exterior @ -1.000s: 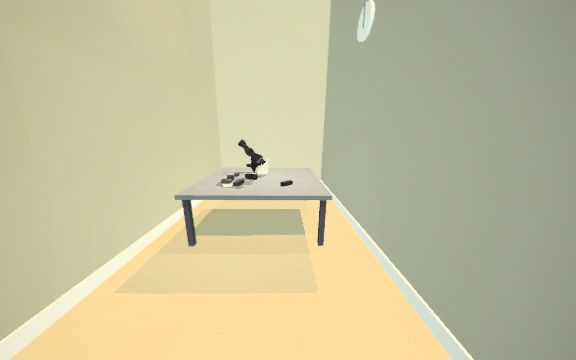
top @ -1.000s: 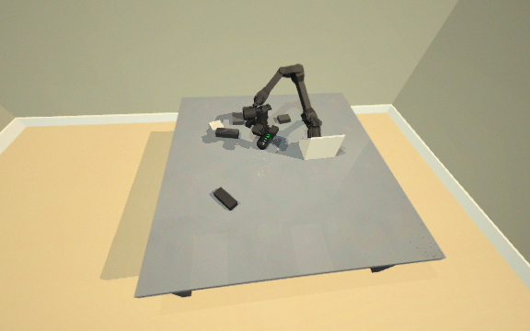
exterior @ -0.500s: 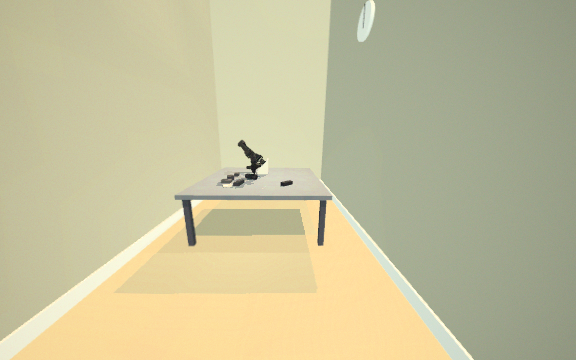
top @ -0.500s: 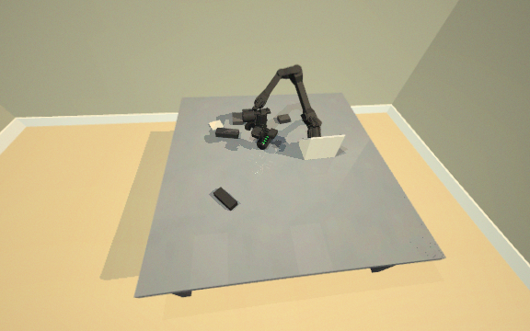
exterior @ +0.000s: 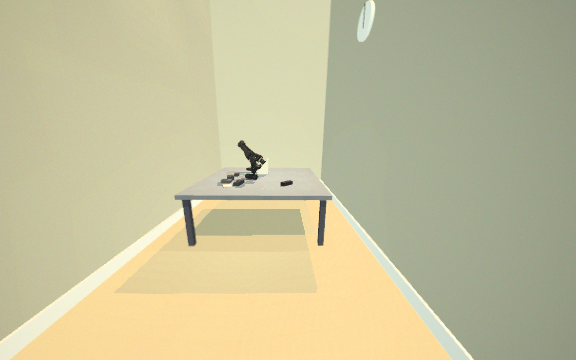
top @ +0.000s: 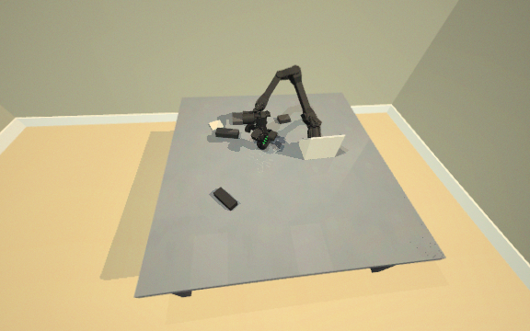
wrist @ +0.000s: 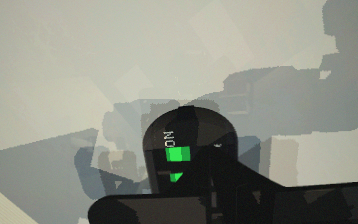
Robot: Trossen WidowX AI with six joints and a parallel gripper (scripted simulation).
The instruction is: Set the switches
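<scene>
The dark grey controller unit [top: 263,143] [exterior: 251,176] [wrist: 190,121] stands on the bench under my hand, label side not in view. In the top view a row of small green switch ends shows on its top. In the wrist view its rounded end shows the word ON, one bright green switch end and part of a second green one. The other switches are hidden behind my fingers, and the pressed side of each cannot be told. My gripper [wrist: 207,151] is shut and empty, its tips over the unit's top. Whether they touch a switch cannot be told.
A pale upright panel [top: 322,148] stands in front of the arm's base. A dark module [top: 227,132], a white tile [top: 215,124] and a small dark block [top: 283,119] lie near the hand. Another dark block [top: 225,199] [exterior: 286,183] lies farther off on the bench [top: 339,207].
</scene>
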